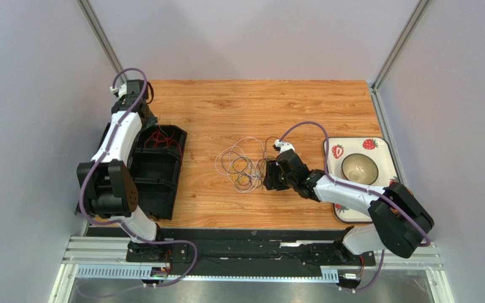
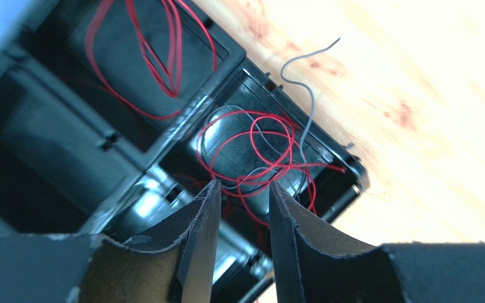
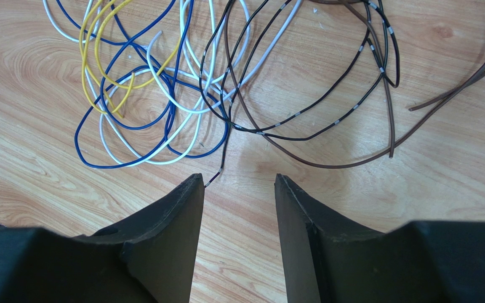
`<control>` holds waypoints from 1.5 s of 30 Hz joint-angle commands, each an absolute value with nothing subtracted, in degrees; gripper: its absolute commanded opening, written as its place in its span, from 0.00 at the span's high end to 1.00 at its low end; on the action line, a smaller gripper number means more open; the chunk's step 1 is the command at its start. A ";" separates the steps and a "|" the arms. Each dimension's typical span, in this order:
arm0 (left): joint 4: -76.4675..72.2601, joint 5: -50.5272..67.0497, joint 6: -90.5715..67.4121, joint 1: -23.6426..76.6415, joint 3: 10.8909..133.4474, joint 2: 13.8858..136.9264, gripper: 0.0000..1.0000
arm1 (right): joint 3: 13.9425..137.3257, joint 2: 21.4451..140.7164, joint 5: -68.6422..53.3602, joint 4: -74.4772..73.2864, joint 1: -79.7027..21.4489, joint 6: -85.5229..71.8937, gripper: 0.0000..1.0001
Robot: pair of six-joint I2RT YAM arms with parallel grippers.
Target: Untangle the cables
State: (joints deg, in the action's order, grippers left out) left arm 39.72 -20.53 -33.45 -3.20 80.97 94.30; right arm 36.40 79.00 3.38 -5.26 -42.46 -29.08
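Note:
A loose tangle of cables (image 1: pixel 242 165) lies mid-table. In the right wrist view it splits into blue (image 3: pixel 131 126), yellow (image 3: pixel 99 57), white (image 3: pixel 182 101), black (image 3: pixel 302 113) and brown (image 3: pixel 387 126) loops. My right gripper (image 3: pixel 239 180) is open just short of them, low over the wood, and a black cable end reaches its left fingertip (image 3: pixel 196 183). My left gripper (image 2: pixel 243 189) hovers open, holding nothing, over the black tray (image 2: pixel 68 139). Red cables (image 2: pixel 251 151) lie in one compartment with a grey cable (image 2: pixel 302 95) trailing over the rim. More red loops (image 2: pixel 163 57) fill the neighbouring compartment.
The black compartment tray (image 1: pixel 156 183) lies along the table's left side under the left arm. A strawberry-patterned plate (image 1: pixel 387 164) carrying a bowl (image 1: pixel 357 167) is at the right, partly under the right arm. Grey walls enclose the table.

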 commanded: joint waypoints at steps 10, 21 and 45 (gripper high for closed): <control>49.13 -27.17 -31.64 12.74 74.45 83.58 0.56 | 36.47 77.52 3.78 -2.81 -42.54 -29.00 0.51; 46.15 -24.08 -32.52 17.22 70.05 91.84 0.57 | 36.47 77.61 3.69 -2.81 -42.54 -28.92 0.51; 52.82 -33.74 -30.06 18.54 82.78 99.40 1.00 | 36.47 77.61 3.43 -2.90 -42.63 -28.83 0.52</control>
State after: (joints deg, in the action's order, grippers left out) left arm 50.02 -28.29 -31.55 18.37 75.75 98.72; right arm 36.40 79.00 3.38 -5.23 -42.46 -29.08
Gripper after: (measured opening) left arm 0.010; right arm 0.487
